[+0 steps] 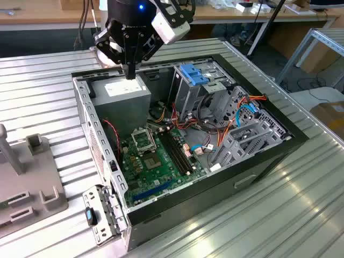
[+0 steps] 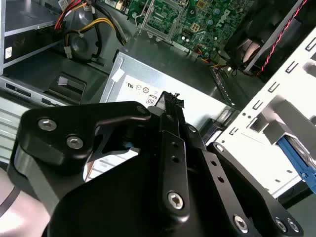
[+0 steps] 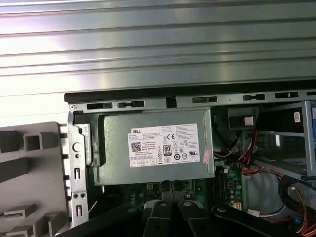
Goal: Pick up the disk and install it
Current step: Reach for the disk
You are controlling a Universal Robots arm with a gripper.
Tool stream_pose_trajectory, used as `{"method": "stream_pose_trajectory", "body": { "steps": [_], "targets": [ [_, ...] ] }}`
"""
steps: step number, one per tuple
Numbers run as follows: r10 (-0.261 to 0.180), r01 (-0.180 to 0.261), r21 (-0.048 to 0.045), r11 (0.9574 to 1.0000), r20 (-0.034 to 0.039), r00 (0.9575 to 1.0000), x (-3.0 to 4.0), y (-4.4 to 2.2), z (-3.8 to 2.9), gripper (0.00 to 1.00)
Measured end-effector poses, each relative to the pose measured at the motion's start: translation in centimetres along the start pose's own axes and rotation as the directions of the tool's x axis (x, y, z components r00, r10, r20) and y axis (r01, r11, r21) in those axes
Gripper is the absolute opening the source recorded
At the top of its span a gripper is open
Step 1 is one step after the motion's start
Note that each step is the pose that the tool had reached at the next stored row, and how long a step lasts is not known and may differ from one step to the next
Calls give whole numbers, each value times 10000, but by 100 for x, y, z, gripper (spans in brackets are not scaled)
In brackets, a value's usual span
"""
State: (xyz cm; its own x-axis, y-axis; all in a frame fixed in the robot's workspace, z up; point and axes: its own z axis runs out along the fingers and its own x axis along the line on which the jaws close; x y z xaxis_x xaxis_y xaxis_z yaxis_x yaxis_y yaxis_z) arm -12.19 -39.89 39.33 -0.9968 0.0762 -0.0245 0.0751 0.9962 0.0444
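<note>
My gripper hangs over the far corner of the open computer case, just above the grey power supply. Its black fingers are pressed together with nothing between them, tips pointing at the supply's white label. The disk is not clearly in view. A bright blue plastic edge shows behind a pale slotted metal frame in the second wrist view, and I cannot tell whether it belongs to the disk.
Inside the case lie a green motherboard, a metal drive cage with a light blue latch and bundles of coloured cables. A grey fixture stands on the ribbed metal table at the exterior view's left.
</note>
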Motion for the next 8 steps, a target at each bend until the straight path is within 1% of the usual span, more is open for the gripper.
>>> {"method": "stream_pose_trajectory", "body": {
  "steps": [8],
  "targets": [
    [0, 0, 0, 10000, 0, 10000, 0, 0, 0, 11]
  ]
}}
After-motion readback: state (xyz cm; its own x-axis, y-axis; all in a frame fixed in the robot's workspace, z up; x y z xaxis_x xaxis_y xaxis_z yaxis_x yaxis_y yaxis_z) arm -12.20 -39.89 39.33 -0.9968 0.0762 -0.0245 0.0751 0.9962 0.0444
